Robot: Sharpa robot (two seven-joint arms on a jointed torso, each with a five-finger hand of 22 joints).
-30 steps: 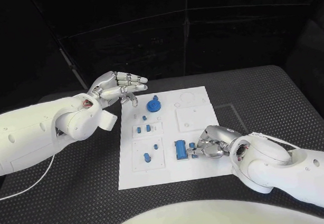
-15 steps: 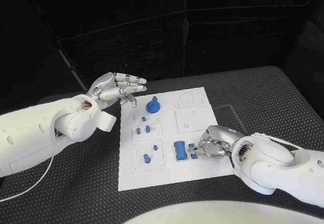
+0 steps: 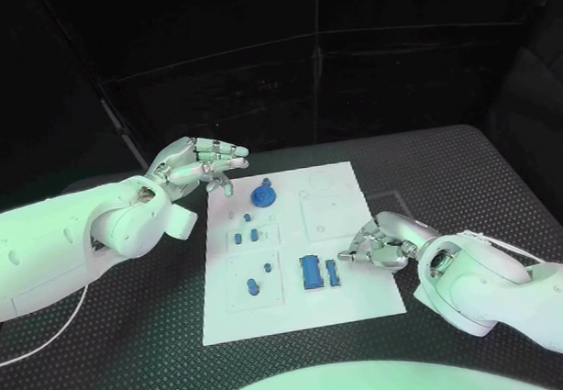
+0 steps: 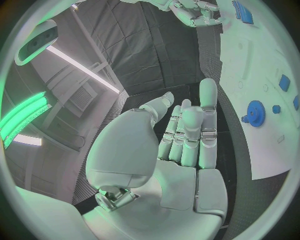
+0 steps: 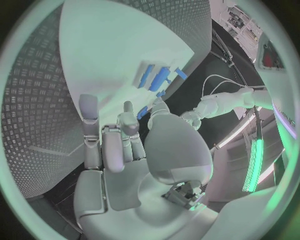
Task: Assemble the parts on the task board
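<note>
- Since a second ago, the right robot hand [image 3: 381,242] has shifted slightly sideways over the task board [image 3: 350,295], fingers curled, empty.
- Left robot hand [image 3: 197,162] stays spread, empty.
- Black ridged tabletop [image 3: 493,186]; dark room.

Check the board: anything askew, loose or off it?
Nothing stands out. The task board lies flat on the table; the blue gear and the long blue pieces sit on it. Left hand and right hand hold nothing.

The head camera looks down at a slant on the black ribbed worktop [image 3: 136,355] and flat white task board [image 3: 356,290]. Each wrist camera sits close behind its own palm; all three share that board.
</note>
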